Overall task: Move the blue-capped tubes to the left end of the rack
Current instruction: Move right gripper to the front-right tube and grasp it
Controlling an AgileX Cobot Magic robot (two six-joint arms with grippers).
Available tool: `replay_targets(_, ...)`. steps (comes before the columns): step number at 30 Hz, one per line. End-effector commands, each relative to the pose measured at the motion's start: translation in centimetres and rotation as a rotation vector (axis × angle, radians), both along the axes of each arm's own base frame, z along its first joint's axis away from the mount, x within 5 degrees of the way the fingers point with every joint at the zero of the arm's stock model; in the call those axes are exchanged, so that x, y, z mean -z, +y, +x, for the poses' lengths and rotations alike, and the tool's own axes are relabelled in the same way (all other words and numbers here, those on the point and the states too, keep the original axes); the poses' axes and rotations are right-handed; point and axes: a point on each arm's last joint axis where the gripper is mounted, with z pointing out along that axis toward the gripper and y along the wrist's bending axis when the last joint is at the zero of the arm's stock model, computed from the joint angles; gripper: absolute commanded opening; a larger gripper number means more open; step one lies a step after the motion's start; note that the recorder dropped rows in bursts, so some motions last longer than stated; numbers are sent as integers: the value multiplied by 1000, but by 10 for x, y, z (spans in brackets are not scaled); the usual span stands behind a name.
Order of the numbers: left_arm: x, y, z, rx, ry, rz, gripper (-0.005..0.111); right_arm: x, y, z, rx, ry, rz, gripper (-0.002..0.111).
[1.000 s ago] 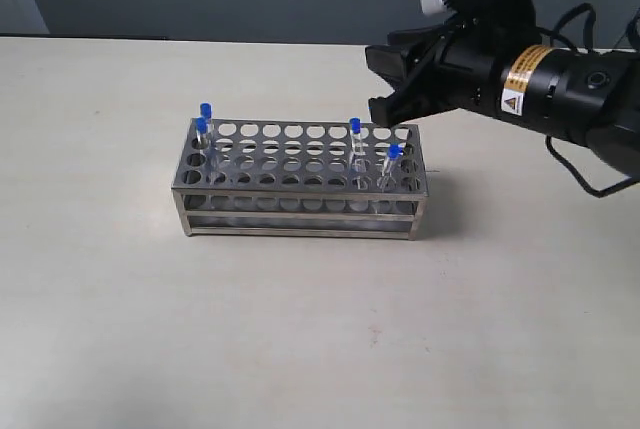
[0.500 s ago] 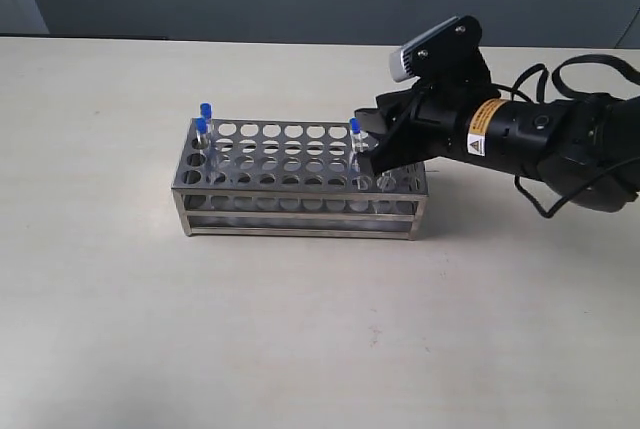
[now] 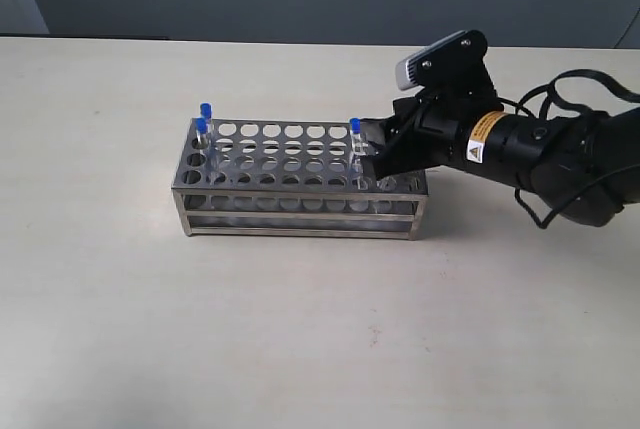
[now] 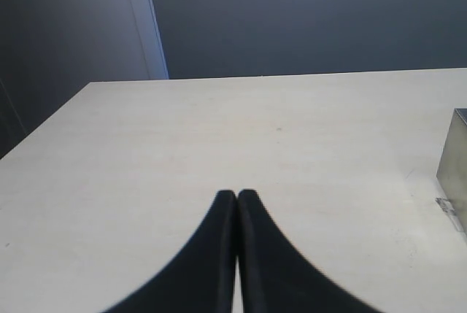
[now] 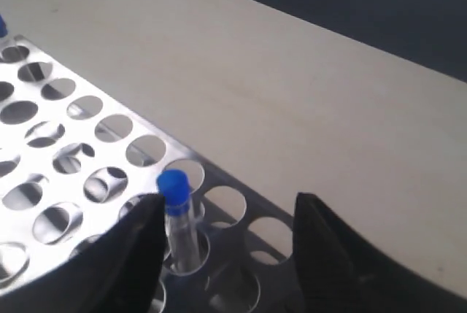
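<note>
Exterior view: the rack (image 3: 300, 181) stands on the table (image 3: 300, 329). Two blue-capped tubes (image 3: 205, 112) sit upright in holes at its left end. A third tube (image 3: 355, 131) stands toward the right end. The right gripper (image 3: 383, 157) is lowered over the rack's right end, just beside that third tube.

Right wrist view: the jaws are spread. One blue-capped tube (image 5: 175, 214) stands in its hole between them, close against one finger (image 5: 124, 254); contact cannot be confirmed.

Left wrist view: the left gripper (image 4: 237, 198) is clenched, fingertips pressed together, grasping nothing. It is over bare table, apart from the rack corner in view.
</note>
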Motion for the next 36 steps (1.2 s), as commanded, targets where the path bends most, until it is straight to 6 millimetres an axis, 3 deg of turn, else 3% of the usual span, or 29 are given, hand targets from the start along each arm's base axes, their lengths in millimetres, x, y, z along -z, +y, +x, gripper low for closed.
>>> replay_targets(1, 0, 0, 0, 7, -10, 3, 0, 12, -4, -3, 18, 7, 9, 51)
replay_targets(8, 0, 0, 0, 7, -10, 3, 0, 22, -6, 1, 66, 10, 20, 46)
replay_targets(15, 0, 0, 0, 7, -10, 3, 0, 22, -6, 1, 66, 13, 18, -1)
replay_targets(23, 0, 0, 0, 7, -10, 3, 0, 16, -6, -1, 45, -3, 8, 0)
replay_targets(36, 0, 0, 0, 7, -10, 3, 0, -42, -11, -13, 17, -118, -12, -1)
